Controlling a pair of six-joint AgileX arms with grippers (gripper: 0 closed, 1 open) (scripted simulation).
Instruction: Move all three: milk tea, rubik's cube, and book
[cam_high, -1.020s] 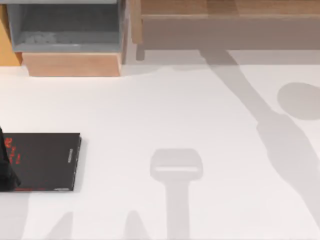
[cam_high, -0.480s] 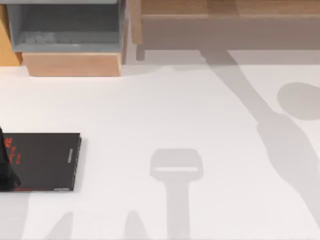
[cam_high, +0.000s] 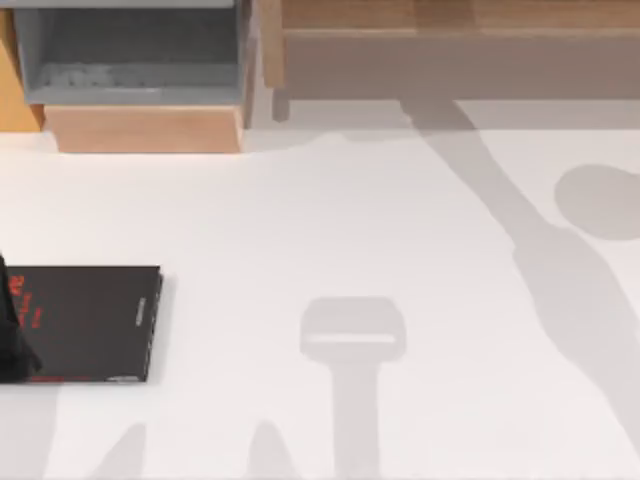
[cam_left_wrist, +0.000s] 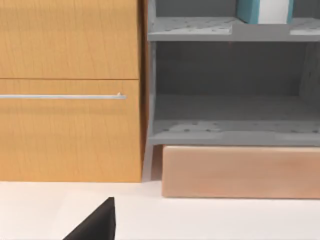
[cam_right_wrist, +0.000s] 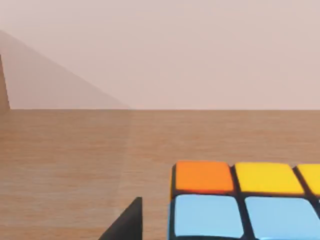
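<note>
Top view: a white table (cam_high: 330, 230) carries a thin black book with red lettering (cam_high: 85, 322) at its left side, the task's book; a grey shelf unit (cam_high: 130, 55) on a pale wooden plinth (cam_high: 145, 128) stands at the far left, and a wooden ledge (cam_high: 450, 20) runs along the far edge to its right. A dark part of the left arm (cam_high: 12, 345) overlaps the black book's left edge; whether its pincer is apart or together cannot be told. Left wrist view: the camera faces an orange-brown drawer front with a metal handle (cam_left_wrist: 62, 96) beside the grey shelf unit, on whose upper shelf stands a teal-and-white carton, likely the milk tea. Right wrist view: the rubik's cube (cam_right_wrist: 245, 200) rests on a wooden surface (cam_right_wrist: 75, 150), orange and yellow tiles above blue ones, close to the camera, with a dark fingertip (cam_right_wrist: 125, 222) just beside it; the right arm's pincer state cannot be told, nor whether it touches the cube. The cube's seat on wood suggests it has been placed.
</note>
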